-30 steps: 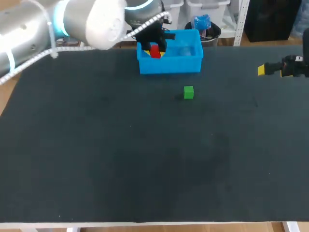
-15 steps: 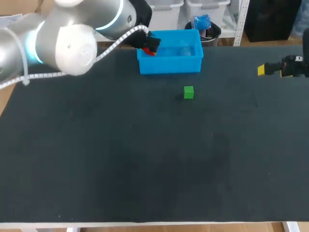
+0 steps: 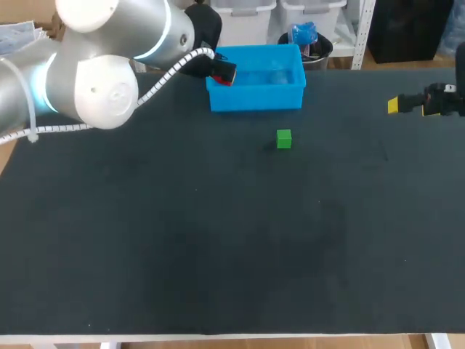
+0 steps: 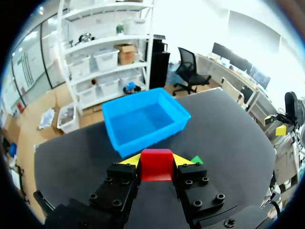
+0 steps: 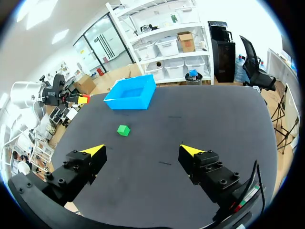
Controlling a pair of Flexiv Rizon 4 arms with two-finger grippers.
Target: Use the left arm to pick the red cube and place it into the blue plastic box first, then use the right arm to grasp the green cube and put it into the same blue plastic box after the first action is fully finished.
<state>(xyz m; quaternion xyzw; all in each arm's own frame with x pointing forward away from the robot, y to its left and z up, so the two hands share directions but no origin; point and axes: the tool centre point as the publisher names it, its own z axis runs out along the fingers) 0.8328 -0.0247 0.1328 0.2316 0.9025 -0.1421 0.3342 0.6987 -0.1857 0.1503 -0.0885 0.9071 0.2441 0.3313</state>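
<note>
Step one is in hand: the red cube is gripped but not yet delivered.

Head view: the left gripper (image 3: pixel 221 72) hangs at the left-hand end of the blue plastic box (image 3: pixel 256 99), which sits by the table's far edge. The red cube (image 3: pixel 219 79) shows beneath the fingers, at the box's rim rather than clearly over its hollow. The green cube (image 3: pixel 284 138) lies on the table (image 3: pixel 218 240) in front of the box, apart from it. The right gripper (image 3: pixel 396 105) is by the right edge, well apart from both.

Left wrist view: both yellow-tipped fingers (image 4: pixel 129 160) pinch the red cube (image 4: pixel 156 165) from two sides. The blue plastic box (image 4: pixel 148 142) lies ahead of the gripper, and its interior appears empty. A corner of the green cube (image 4: pixel 196 160) shows just beside one fingertip.

Right wrist view: the fingers (image 5: pixel 96 151) stand spread wide with nothing between them. The green cube (image 5: pixel 123 130) rests on the table ahead, with the box (image 5: pixel 129 103) beyond it near the far edge. No contents can be seen in the box.

Judgement: the next move requires carrying the cube fully over the box opening, then spreading the fingers. The right arm's turn comes only once the red cube rests inside.
</note>
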